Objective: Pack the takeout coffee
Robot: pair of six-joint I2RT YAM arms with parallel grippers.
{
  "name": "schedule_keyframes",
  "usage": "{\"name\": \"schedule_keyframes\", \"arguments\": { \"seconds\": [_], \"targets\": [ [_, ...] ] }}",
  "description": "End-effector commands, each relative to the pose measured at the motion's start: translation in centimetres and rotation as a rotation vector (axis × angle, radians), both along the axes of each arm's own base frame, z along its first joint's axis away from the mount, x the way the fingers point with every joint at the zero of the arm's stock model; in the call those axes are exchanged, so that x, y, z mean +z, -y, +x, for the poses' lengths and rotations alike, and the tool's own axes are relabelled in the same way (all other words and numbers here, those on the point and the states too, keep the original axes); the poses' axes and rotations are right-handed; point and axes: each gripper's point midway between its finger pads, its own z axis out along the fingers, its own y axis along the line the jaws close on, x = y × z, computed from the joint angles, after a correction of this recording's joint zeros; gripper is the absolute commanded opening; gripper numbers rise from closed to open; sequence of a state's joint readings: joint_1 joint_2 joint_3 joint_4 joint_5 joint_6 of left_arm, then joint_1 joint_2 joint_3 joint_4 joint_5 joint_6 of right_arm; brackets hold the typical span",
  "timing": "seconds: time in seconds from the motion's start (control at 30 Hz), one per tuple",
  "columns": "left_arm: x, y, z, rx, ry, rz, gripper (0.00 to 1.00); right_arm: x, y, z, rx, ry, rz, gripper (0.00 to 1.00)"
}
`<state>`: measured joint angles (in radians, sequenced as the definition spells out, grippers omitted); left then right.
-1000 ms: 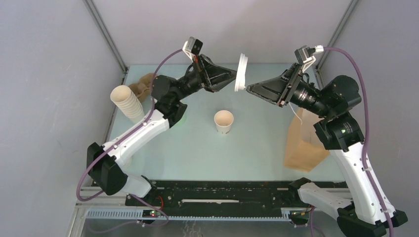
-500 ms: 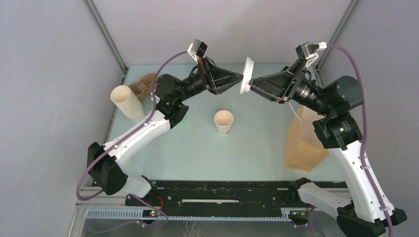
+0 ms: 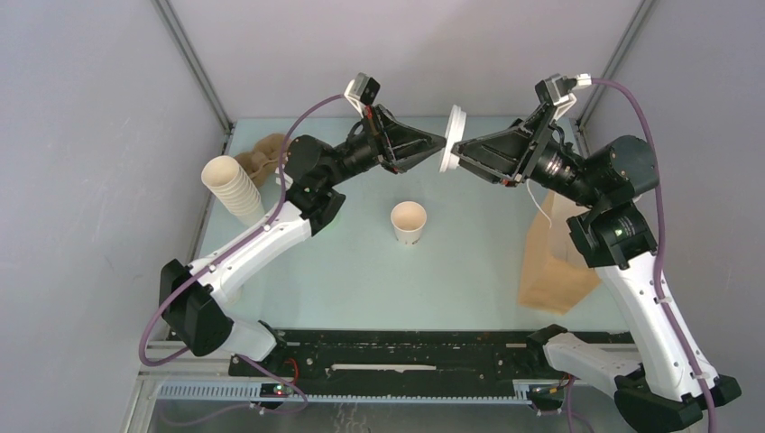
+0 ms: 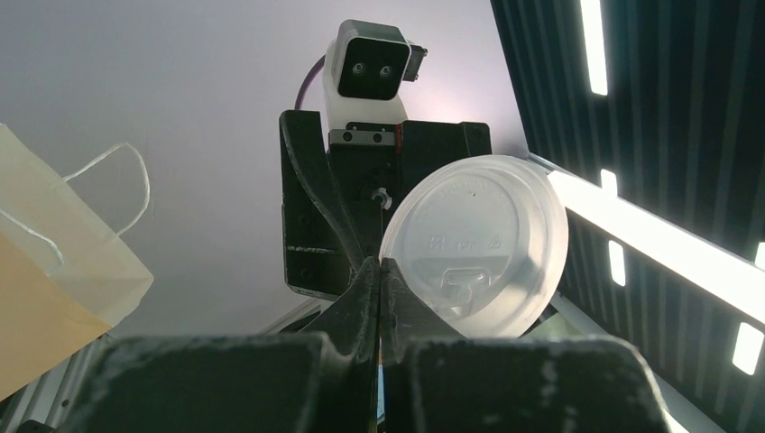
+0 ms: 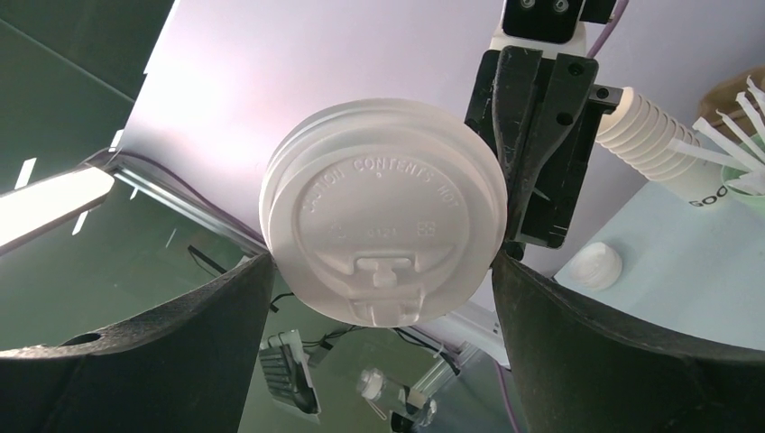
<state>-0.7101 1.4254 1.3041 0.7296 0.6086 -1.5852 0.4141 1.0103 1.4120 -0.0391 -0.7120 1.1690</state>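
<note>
The takeout coffee cup (image 3: 409, 221), cream-white, open-topped and without a lid, stands upright mid-table. A round white lid (image 3: 453, 137) is held on edge in the air above the table's far side. My left gripper (image 3: 442, 142) is shut on the lid's rim; in the left wrist view the jaws (image 4: 380, 271) are pressed together at the lid's (image 4: 474, 244) left edge. My right gripper (image 3: 460, 150) faces it from the right. In the right wrist view its fingers (image 5: 225, 316) stand wide apart on either side of the lid (image 5: 383, 234), close to its rim.
A tall stack of cream cups (image 3: 233, 189) leans at the left edge, with a brown carrier (image 3: 262, 153) behind it. A brown paper bag (image 3: 555, 257) with white handles stands at the right. The right wrist view shows a green cup of white sticks (image 5: 740, 135).
My left gripper has carried the lid only very slightly rightward. My right gripper has barely moved, and its fingers now sit around the lid. The cup has not moved.
</note>
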Motion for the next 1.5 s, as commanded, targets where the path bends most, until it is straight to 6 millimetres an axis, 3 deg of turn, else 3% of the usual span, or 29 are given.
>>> {"name": "schedule_keyframes", "arguments": {
  "seconds": [0.0, 0.33, 0.67, 1.47],
  "targets": [
    [1.3, -0.5, -1.0, 0.01, 0.058, -0.025, 0.0, 1.1, 0.0, -0.7, 0.015, 0.043, 0.029, 1.0],
    [0.9, -0.6, -1.2, 0.019, 0.066, 0.001, 0.0, 0.9, -0.1, -0.4, -0.003, 0.035, 0.03, 1.0],
    [-0.3, -0.9, -0.4, 0.119, 0.068, 0.097, 0.0, -1.1, 0.0, 0.1, -0.059, -0.039, -0.029, 1.0],
    [-0.4, -1.2, 0.0, 0.155, 0.048, 0.086, 0.0, -1.2, -0.1, 0.4, -0.075, -0.043, -0.017, 0.99]
  ]
}}
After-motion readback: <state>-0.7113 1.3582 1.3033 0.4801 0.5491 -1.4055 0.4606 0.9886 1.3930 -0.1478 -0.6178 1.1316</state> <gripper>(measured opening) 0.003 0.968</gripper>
